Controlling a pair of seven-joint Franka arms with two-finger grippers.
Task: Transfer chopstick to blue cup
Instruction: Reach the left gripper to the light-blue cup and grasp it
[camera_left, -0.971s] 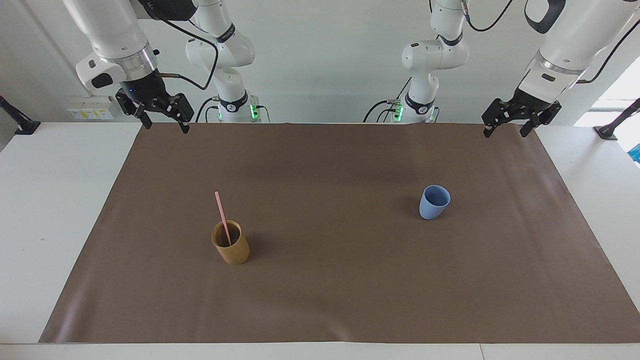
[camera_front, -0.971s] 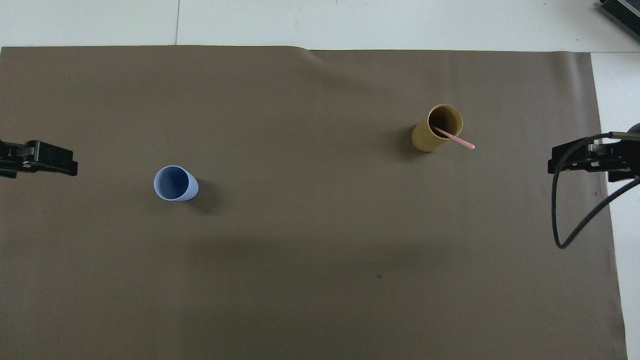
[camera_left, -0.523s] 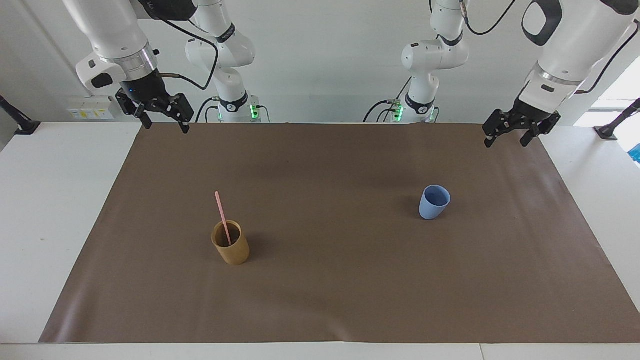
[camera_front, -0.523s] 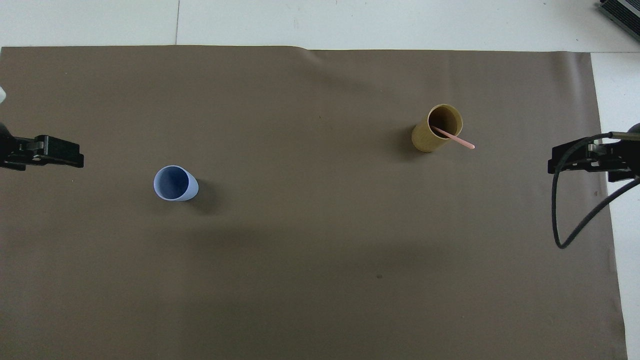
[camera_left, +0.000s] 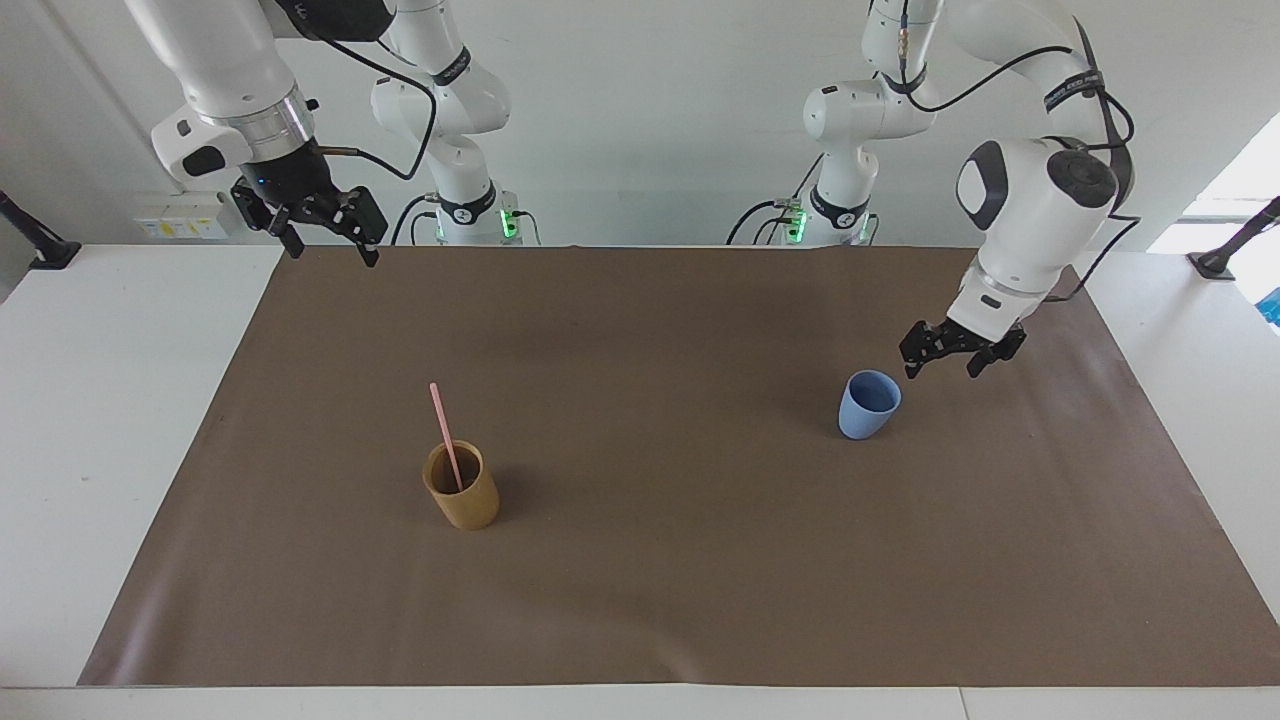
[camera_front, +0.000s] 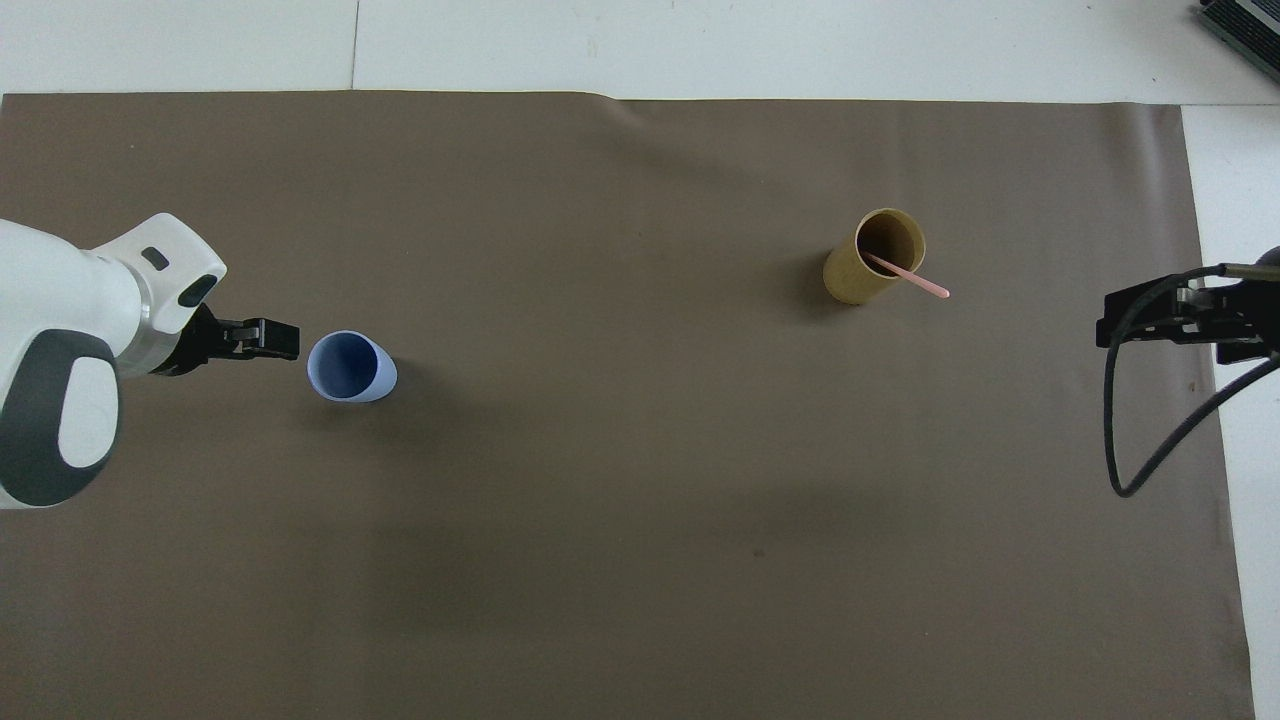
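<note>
A pale pink chopstick (camera_left: 445, 435) stands tilted in a tan-brown cylindrical holder (camera_left: 463, 497) toward the right arm's end of the table. It also shows in the overhead view (camera_front: 915, 281), sticking out of the holder (camera_front: 858, 275). The light-blue cup (camera_left: 868, 406) stands upright and empty toward the left arm's end (camera_front: 350, 367). My left gripper (camera_left: 940, 368) is open and empty, in the air just beside the cup well above rim height, without touching it (camera_front: 272, 338). My right gripper (camera_left: 335, 253) is open and empty, and waits high over the mat's corner (camera_front: 1112, 322).
A brown mat (camera_left: 650, 600) covers most of the white table. A black cable (camera_front: 1150, 450) loops down from the right arm over the mat's edge.
My left arm has swung down and inward from the mat's corner until its gripper is right beside the blue cup. The right arm, the holder and the chopstick have not moved.
</note>
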